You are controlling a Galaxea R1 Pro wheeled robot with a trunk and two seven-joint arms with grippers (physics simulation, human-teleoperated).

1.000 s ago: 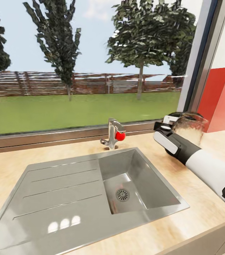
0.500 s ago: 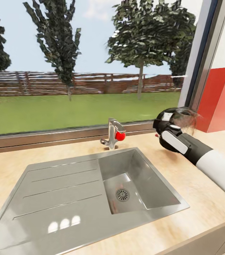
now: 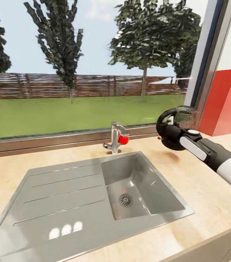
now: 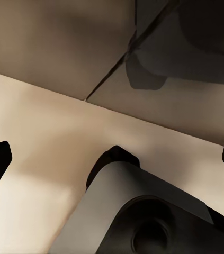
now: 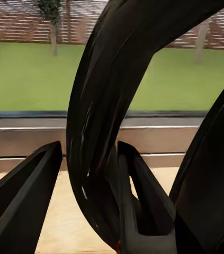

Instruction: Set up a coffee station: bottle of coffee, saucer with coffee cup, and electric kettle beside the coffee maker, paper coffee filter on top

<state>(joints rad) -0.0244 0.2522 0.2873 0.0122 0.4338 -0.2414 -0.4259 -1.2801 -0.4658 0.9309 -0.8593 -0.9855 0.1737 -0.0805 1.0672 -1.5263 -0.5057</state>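
The electric kettle (image 3: 182, 117), dark smoky glass with a black loop handle, hangs just above the light-brown kitchen countertop (image 3: 188, 182), right of the sink and close to the window frame. My right gripper (image 3: 169, 137) is shut on its handle. In the right wrist view the curved black kettle handle (image 5: 104, 106) runs between the two fingers of the right gripper (image 5: 85, 196). My left gripper (image 4: 112, 159) is open, with nothing between its tips, over a pale floor and my own grey base.
A steel sink (image 3: 93, 189) with a drainboard is set in the worktop. Behind the sink stands a chrome faucet (image 3: 115, 140) with a red knob. A red glass splashback (image 3: 224, 105) rises at the far right. The window sill (image 3: 57, 140) bounds the counter at the back.
My right arm has carried the kettle left and toward the window, turning it more upright. The white object at the right edge a second ago is no longer seen.
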